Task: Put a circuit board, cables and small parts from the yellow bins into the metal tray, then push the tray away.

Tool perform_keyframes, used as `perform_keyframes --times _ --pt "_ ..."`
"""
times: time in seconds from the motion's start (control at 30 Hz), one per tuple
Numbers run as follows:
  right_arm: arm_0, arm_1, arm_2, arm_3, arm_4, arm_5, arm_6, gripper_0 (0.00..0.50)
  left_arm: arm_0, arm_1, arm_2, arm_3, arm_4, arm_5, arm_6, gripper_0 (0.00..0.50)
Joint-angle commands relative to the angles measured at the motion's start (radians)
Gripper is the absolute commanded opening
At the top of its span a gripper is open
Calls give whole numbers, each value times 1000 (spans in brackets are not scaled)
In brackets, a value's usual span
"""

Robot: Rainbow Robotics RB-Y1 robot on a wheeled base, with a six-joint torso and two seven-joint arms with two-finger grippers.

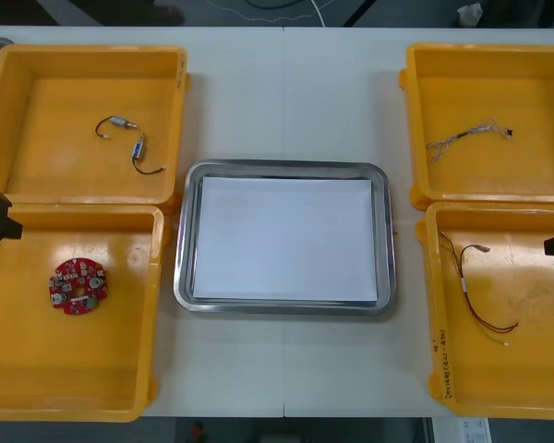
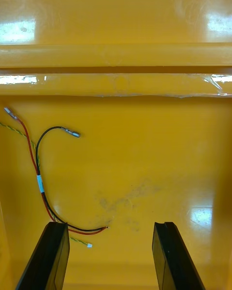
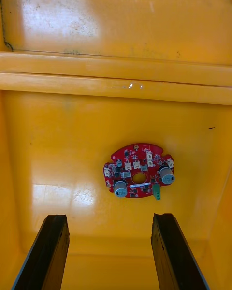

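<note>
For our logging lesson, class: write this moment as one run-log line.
left gripper: open, facing circuit board | right gripper: open, beside red and yellow cable | metal tray: white inside, not yet loaded

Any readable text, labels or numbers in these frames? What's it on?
Nothing legible.
Black handwriting on the near right bin rim: too small to read.
Printed marks on the board: too small to read.
Pale tag on the cable: no text visible.
The left hand is open over the board, and the right hand is open by the cable.
</note>
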Motion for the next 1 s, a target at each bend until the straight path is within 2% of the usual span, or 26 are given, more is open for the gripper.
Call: perform_keyframes --times 0.03,1.0 --pt "-2 -37 8 -9 -4 3 -31 500 12 45 19 -9 6 6 -59 500" --pt "-2 -37 8 -9 -4 3 -31 500 12 45 19 -9 6 6 -59 500"
